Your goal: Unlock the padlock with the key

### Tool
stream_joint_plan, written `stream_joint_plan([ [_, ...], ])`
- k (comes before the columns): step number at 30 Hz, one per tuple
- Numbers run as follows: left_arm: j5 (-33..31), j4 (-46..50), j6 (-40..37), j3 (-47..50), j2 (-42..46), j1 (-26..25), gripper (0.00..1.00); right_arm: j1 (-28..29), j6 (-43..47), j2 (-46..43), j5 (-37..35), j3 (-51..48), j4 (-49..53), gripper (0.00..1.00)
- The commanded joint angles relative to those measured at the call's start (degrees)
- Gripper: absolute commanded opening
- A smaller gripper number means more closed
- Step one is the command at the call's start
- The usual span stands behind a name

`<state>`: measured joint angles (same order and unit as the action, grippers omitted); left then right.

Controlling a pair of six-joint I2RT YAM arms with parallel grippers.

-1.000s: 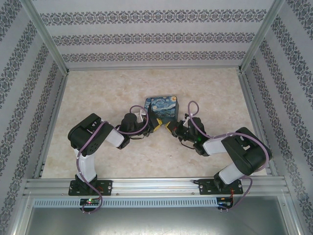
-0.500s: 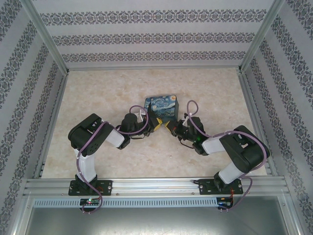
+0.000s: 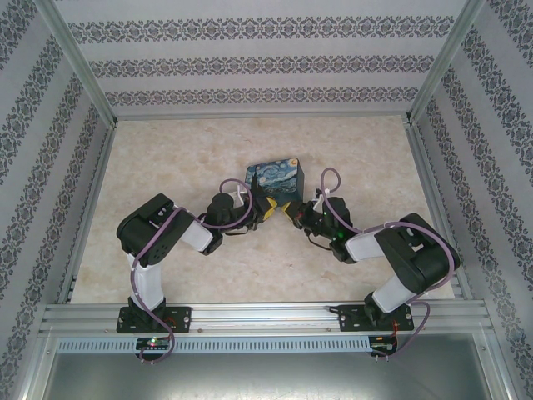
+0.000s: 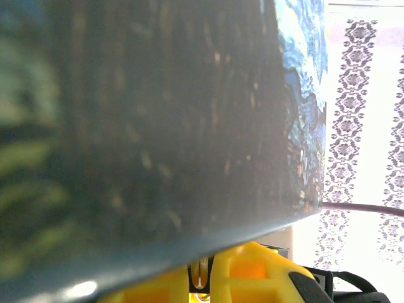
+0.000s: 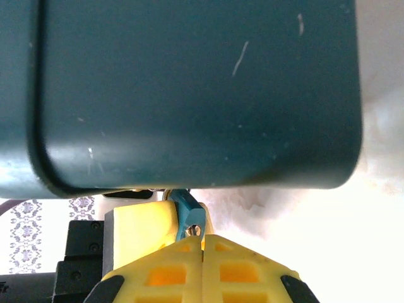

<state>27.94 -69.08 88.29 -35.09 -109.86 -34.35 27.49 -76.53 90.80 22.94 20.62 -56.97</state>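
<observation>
Firmly clenched, the right gripper (image 5: pixel 203 238) has its two yellow fingers pressed flat together, a hairline seam between them. The padlock (image 5: pixel 185 210) is held by the left gripper, right at their very tips: its blue body juts up and to the left from the seam, with a small metal glint at its lower end where the fingers meet. Just beside the padlock, on the left of the right wrist view, sits a yellow finger (image 5: pixel 140 227) of the other arm, black housing behind it. Right above all this hangs the dark teal side of the box (image 5: pixel 189 88), its rounded lower edge near the padlock; whether they touch I cannot tell.

The left gripper (image 4: pixel 201 278) is also clenched, its yellow fingers drawn in to a narrow slot around a thin pale sliver (image 4: pixel 201 275). That sliver is too blurred to say whether it is part of the padlock. Close over the fingers looms the box (image 4: pixel 158 113), dark and out of focus, its blue printed top showing along the right edge. A purple cable (image 4: pixel 366 207) runs off to the right, against a patterned wall.

From above, the left gripper (image 3: pixel 268 206) and right gripper (image 3: pixel 292 213) meet tip to tip at the near edge of the box (image 3: pixel 279 177), which lies flat on the marbled table (image 3: pixel 183 150). Both arms bend inward from their bases on the near rail (image 3: pixel 266 315)
</observation>
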Motion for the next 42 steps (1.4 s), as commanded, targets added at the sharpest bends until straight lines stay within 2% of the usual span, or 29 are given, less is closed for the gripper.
stream_joint_plan([
  [1, 3.5, -5.7, 3.2, -1.0, 1.1, -3.0, 0.00, -1.1, 1.8, 0.9, 0.6, 0.4, -7.8, 0.00],
  [15, 2.3, -6.9, 5.5, -1.7, 2.3, -4.6, 0.00, -1.4, -2.2, 3.4, 1.3, 1.5, -13.2, 0.00],
  [23, 1.8, -6.3, 5.1, -2.4, 2.3, -5.3, 0.00, 0.9, -8.7, 4.9, 1.0, 3.3, -17.9, 0.00],
  [32, 1.9, -6.1, 5.1, -2.4, 2.2, -5.6, 0.00, -1.4, -8.3, 5.9, 1.7, 3.1, -16.3, 0.00],
  [42, 1.9, -3.9, 4.0, -3.2, 1.3, -6.5, 0.00, 0.2, -8.8, 9.0, 2.0, 7.0, -15.4, 0.00],
])
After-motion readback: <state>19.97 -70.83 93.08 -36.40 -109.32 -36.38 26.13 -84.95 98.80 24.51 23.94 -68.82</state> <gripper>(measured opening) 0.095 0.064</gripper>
